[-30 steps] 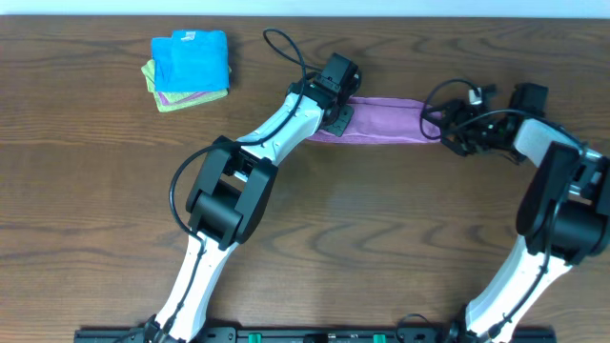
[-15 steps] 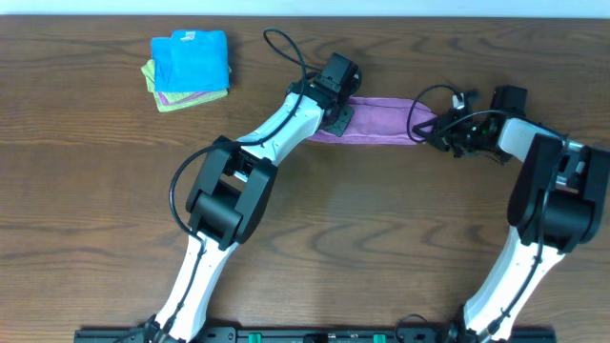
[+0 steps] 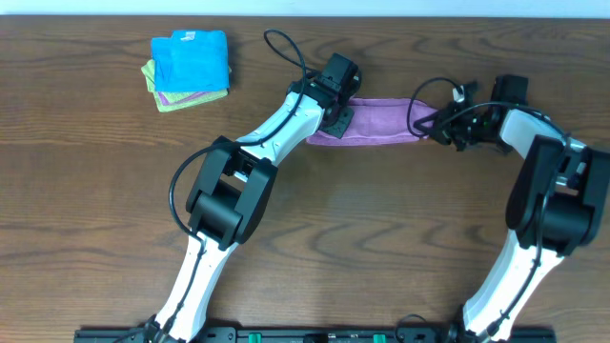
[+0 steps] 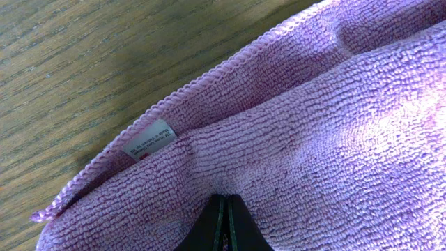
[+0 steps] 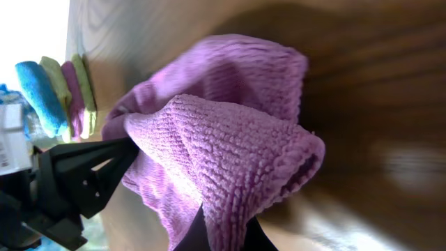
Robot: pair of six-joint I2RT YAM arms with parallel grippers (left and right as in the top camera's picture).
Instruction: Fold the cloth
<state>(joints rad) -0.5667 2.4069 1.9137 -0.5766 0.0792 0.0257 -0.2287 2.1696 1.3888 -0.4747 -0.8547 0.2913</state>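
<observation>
A purple cloth (image 3: 378,121) lies as a long folded strip across the back middle of the wooden table. My left gripper (image 3: 340,116) is shut on its left end; in the left wrist view the dark fingertips (image 4: 226,226) pinch the purple cloth (image 4: 306,139) near its white label (image 4: 148,141). My right gripper (image 3: 431,125) is shut on the right end, which is lifted and bunched. In the right wrist view the purple cloth (image 5: 230,146) bulges between the closed fingers (image 5: 197,236), with the left gripper (image 5: 83,174) dark behind it.
A stack of folded cloths (image 3: 191,69), blue on top over purple and green, lies at the back left. The same stack of folded cloths (image 5: 56,97) shows in the right wrist view. Black cables loop above both wrists.
My right gripper has closed on the cloth's right end and shifted left, lifting that end. The left arm has not moved.
</observation>
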